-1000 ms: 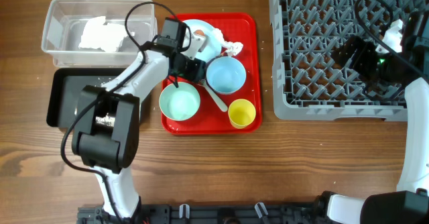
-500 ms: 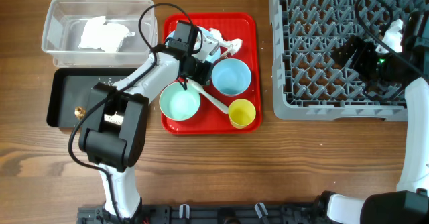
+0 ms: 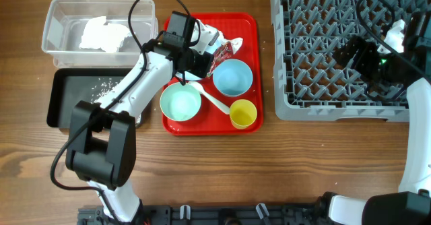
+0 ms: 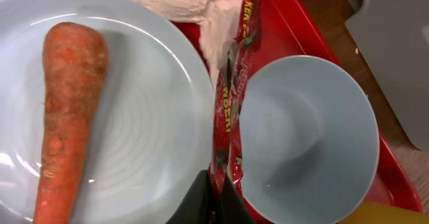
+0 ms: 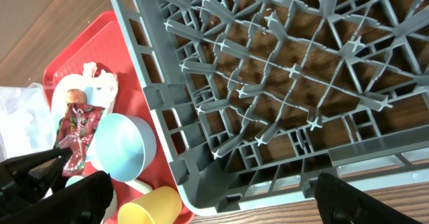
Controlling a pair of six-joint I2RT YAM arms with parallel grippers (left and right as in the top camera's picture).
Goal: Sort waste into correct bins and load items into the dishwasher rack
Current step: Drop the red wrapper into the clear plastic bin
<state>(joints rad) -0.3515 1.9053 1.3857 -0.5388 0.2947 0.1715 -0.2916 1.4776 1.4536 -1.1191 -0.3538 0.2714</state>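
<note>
A: While the left gripper (image 4: 216, 196) is pinched shut on the wrapper (image 4: 224, 117), where's the wrapper sit?

B: Over the red tray (image 4: 289, 29), in the gap btwn the plate (image 4: 141, 150) & one bowl (image 4: 305, 137). Fingers have its near end. Long axis runs straight away from them, along the plate's rim, toward the napkin (image 4: 194, 9).

A: Which way's the bin?

B: Both bins are on the left side, just beside the red tray: tub (image 3: 57, 13) at the back, black tray (image 3: 64, 100) in front of it. Tub has white paper (image 3: 101, 35) in it, black tray has rice (image 3: 101, 89), so I'd guess tub for the wrapper. Prob. needs a lift first so the loose end clears plate & bowl.

A: Right gripper?

B: Right gripper (image 3: 351, 53) is wide open, empty, over the rack (image 3: 337, 109), well apart from the red tray. Left arm's nearer, obv.

A: Counts?

B: 1 wrapper, 1 carrot (image 4: 67, 110) lying on the plate, 1 napkin on the red tray, 1 plate, 2 bowls, 1 cup (image 3: 243, 112), 1 spoon (image 3: 215, 102). Rack: no dishes in it yet. Paper in the tub: can't tell how many pieces.
</note>
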